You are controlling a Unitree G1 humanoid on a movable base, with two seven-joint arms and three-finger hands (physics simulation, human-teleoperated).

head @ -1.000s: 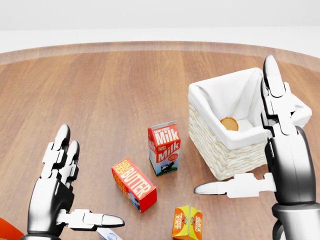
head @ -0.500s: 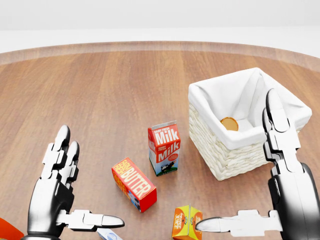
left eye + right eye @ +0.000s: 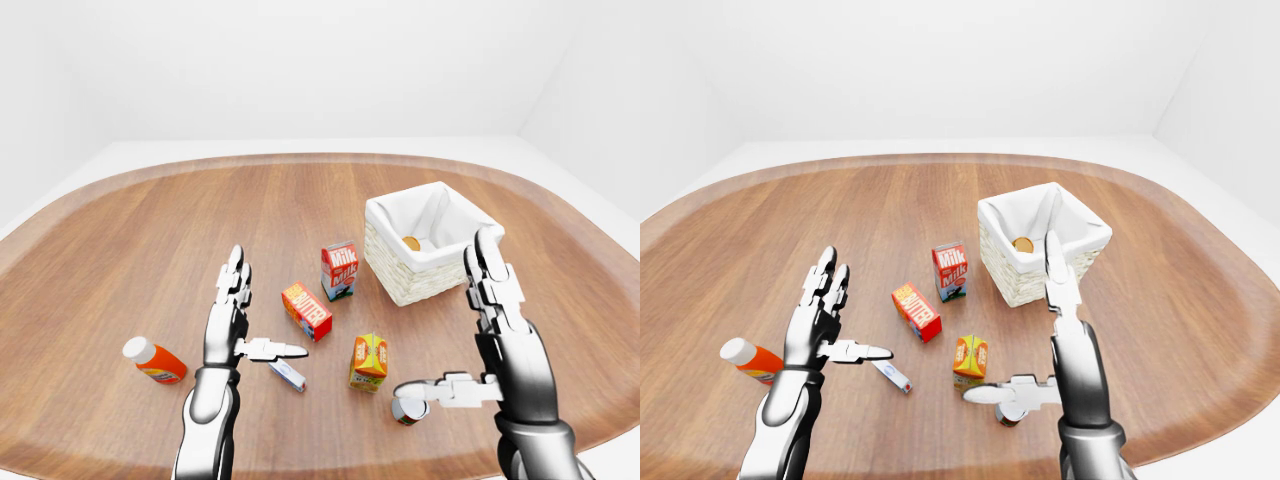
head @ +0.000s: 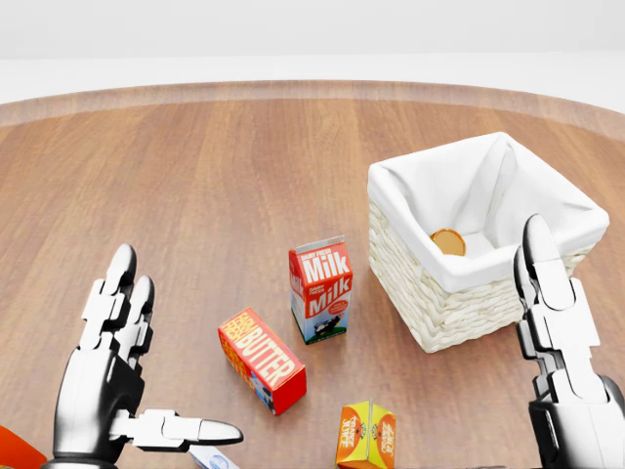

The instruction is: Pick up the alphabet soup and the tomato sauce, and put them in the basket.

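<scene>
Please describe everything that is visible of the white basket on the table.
The basket is squarish, with woven pale wicker walls and a white cloth lining folded over its rim. It stands upright on the wooden table, at the right of the head view, right of the milk carton and apart from it. Inside, one can shows its round golden top. The right hand rises before its right corner; contact cannot be judged.
</scene>
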